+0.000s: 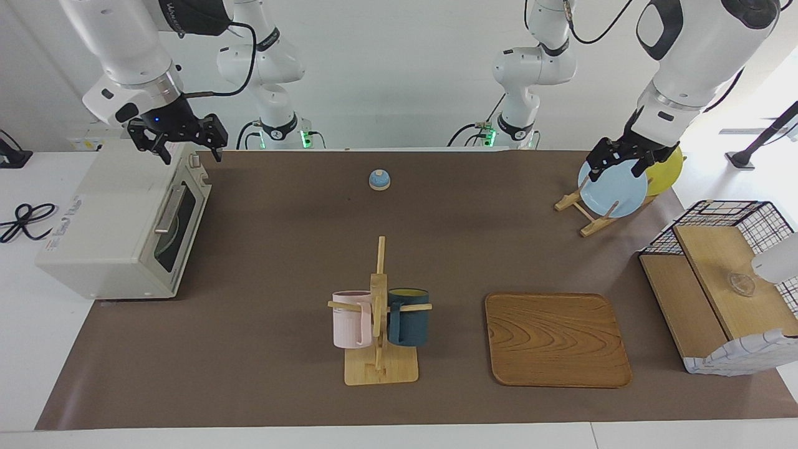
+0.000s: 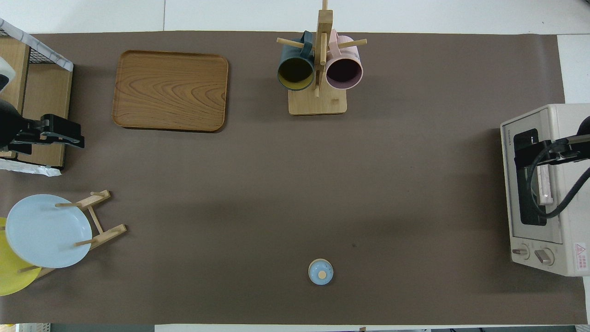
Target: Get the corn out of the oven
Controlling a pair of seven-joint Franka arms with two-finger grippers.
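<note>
The cream-white oven stands at the right arm's end of the table, its dark glass door shut and its bar handle across the front. It also shows in the overhead view. The corn is hidden; I cannot see it through the glass. My right gripper hangs open and empty just above the oven's top front edge, over the door in the overhead view. My left gripper is open and empty, over the wire-and-wood basket box in the overhead view, at the left arm's end.
A wooden rack holds a blue plate and a yellow plate. A wire-and-wood basket box, a wooden tray, a mug rack with two mugs, and a small blue knobbed lid sit on the brown mat.
</note>
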